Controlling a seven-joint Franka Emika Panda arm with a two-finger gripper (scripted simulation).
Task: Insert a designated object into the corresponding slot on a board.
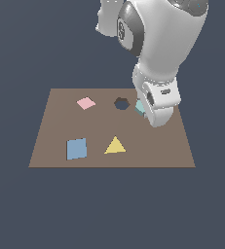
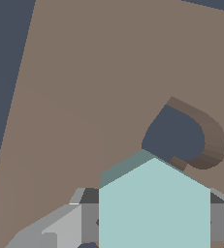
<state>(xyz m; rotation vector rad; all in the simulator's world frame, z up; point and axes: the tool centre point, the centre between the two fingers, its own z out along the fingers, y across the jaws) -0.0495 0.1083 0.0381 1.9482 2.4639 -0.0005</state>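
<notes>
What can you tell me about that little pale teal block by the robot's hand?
The teal block is a small, matte, pale teal hexagonal piece with flat faces and a darker shaded upper edge. In the wrist view it sits between the gripper's grey fingers, one on each side, seemingly clamped. In the exterior view only a sliver shows behind the arm, over the brown board, to the right of the dark hexagonal slot. Whether it touches the board cannot be told.
</notes>
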